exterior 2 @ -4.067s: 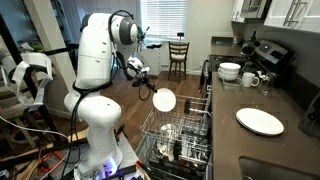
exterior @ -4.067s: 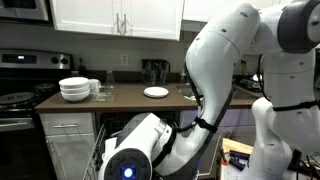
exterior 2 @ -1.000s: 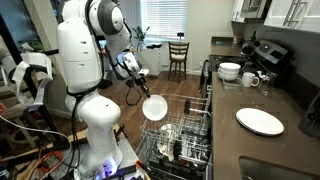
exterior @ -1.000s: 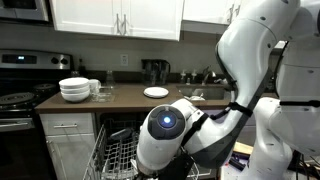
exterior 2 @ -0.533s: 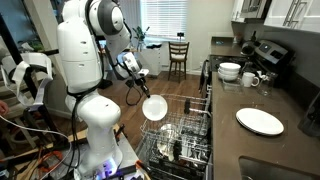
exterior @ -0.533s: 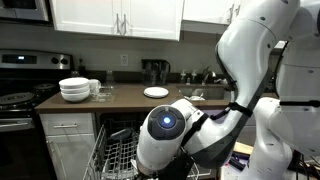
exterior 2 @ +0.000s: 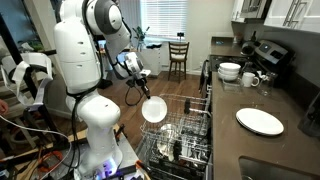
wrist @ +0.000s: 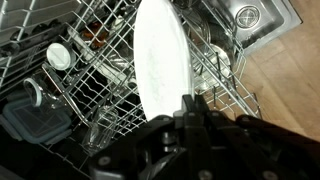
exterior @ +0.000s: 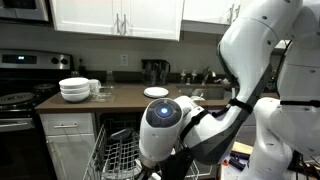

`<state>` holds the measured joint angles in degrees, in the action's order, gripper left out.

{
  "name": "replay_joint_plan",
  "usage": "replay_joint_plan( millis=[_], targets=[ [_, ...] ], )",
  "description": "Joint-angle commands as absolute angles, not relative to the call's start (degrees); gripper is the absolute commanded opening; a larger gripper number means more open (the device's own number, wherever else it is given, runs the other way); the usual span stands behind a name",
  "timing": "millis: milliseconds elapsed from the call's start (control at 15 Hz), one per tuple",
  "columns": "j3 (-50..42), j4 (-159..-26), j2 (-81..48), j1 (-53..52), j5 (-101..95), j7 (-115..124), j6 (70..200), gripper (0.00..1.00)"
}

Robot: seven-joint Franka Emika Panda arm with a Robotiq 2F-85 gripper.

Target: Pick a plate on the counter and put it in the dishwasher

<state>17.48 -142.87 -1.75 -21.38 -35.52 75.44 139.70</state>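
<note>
- Lowering the plate point(exterior 2: 153, 110) edge-down between the prongs looks like the move; the gripper point(exterior 2: 141, 92) is clamped on its rim, over the dishwasher point(exterior 2: 185, 135) rack.
- Watch the cup point(wrist: 60, 55) crowding the slots and aim for a free gap.
- A second plate point(exterior 2: 260, 121) sits on the counter point(exterior 2: 230, 145), well clear.

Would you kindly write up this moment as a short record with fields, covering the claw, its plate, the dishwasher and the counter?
Grip: claw shut on the rim of the white plate
Plate pose: on edge, above the dishwasher rack, not visibly seated between prongs
Rack contents: some dishes loaded in it
Counter: the dark counter holds a second plate and stacked bowls
Task stage: plate brought to the dishwasher, not yet released
</note>
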Motion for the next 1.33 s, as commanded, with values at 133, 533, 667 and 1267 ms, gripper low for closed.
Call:
replay_joint_plan(
  millis=[133, 533, 667, 1267],
  targets=[
    [17.02, -148.25, 8.35, -19.19, -23.59, 58.56, 138.06, 0.02],
    [12.77, -150.16, 14.32, -19.57, -16.05, 35.72, 137.41, 0.02],
    [10.49, -149.93, 14.73, -21.35, -14.60, 27.65, 137.50, 0.02],
    [11.52, -149.31, 14.97, -20.11, -2.58, 1.13, 141.76, 0.02]
  ],
)
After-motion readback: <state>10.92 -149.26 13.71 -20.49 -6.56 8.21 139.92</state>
